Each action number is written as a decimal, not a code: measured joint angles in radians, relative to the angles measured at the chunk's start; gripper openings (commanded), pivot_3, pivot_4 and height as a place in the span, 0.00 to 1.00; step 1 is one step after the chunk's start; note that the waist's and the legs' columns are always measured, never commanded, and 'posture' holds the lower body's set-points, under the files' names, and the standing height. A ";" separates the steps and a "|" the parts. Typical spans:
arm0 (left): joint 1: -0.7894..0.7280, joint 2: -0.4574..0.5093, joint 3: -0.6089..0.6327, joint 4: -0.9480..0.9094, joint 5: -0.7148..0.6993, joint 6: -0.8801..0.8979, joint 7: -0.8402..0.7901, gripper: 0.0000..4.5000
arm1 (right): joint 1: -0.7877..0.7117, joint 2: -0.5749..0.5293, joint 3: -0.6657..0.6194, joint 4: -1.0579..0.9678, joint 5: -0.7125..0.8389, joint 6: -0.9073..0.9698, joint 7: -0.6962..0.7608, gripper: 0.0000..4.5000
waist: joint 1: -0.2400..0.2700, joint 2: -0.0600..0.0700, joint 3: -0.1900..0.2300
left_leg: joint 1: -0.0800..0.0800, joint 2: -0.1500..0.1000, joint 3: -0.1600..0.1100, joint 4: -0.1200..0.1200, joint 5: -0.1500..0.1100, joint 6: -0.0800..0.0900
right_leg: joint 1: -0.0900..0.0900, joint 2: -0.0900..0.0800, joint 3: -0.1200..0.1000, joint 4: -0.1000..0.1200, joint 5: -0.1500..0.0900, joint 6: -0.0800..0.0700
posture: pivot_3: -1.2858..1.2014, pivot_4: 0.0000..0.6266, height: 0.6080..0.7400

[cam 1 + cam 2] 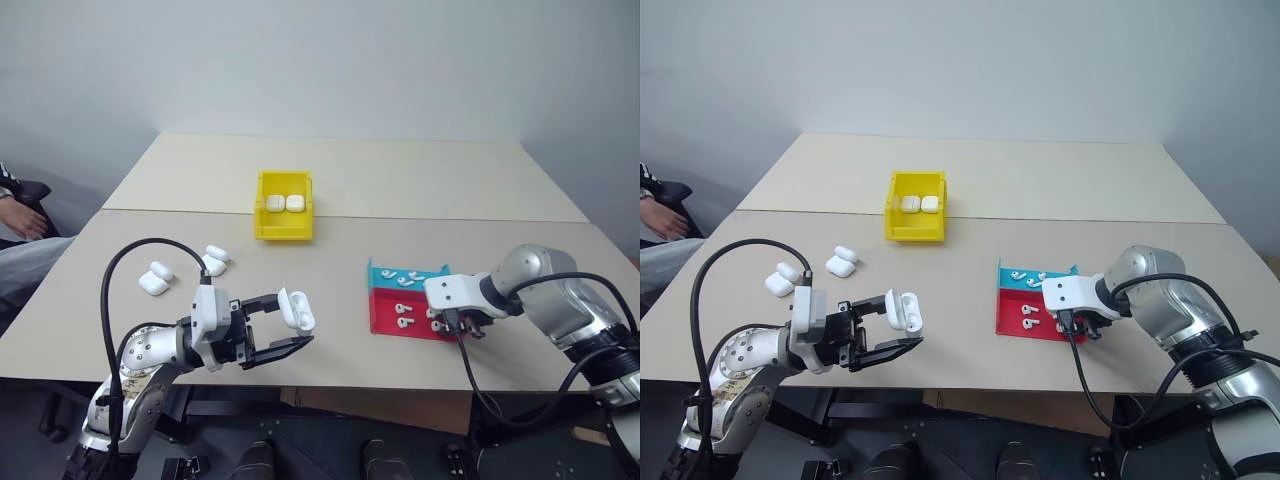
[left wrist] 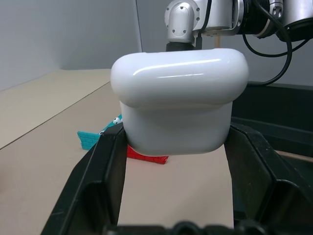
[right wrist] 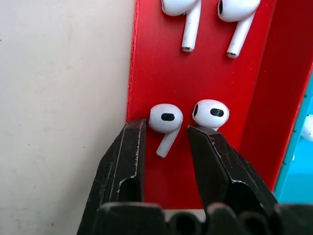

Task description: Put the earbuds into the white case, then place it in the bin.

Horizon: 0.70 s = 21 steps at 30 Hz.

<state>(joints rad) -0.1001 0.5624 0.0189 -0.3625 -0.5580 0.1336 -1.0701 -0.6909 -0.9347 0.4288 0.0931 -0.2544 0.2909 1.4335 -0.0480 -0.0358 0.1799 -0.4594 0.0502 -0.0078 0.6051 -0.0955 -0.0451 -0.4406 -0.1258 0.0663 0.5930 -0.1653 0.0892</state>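
A bare, office-like test room set up for robot trials: two plain beige rectangular laminate tables are pushed together against a blank pale grey wall, with no decoration anywhere. The tabletop carries only sorted trial props: a small bright yellow open-top plastic bin at the far middle, a flat red-and-teal plastic tray on the near right, and loose glossy white pebble-shaped cases on the near left. At the far left edge a seated person's hand rests beside the table, looking on.
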 measured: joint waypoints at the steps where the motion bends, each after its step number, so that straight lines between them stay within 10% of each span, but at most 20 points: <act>1: 0.001 0.000 0.000 0.000 0.003 0.000 0.000 0.61 | 0.000 0.000 0.000 0.001 0.000 -0.001 0.000 0.38 | 0.000 0.000 0.000 | 0.000 0.000 0.000 0.000 0.000 0.000 | 0.000 0.000 0.000 0.000 0.000 0.000 | 0.52 0.24 1.00; 21: 0.002 0.000 0.000 0.000 0.009 -0.001 0.007 0.61 | 0.000 0.004 -0.001 0.010 -0.006 -0.049 -0.007 0.38 | -0.001 0.000 0.000 | 0.000 0.000 0.000 0.000 0.000 0.000 | 0.000 0.000 0.000 -0.002 0.000 0.000 | 0.52 0.24 1.00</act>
<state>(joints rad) -0.0978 0.5622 0.0188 -0.3628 -0.5490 0.1330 -1.0632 -0.6910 -0.9302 0.4278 0.1035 -0.2605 0.2420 1.4261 -0.0494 -0.0358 0.1798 -0.4594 0.0504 -0.0078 0.6051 -0.0955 -0.0452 -0.4407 -0.1258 0.0663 0.5908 -0.1653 0.0892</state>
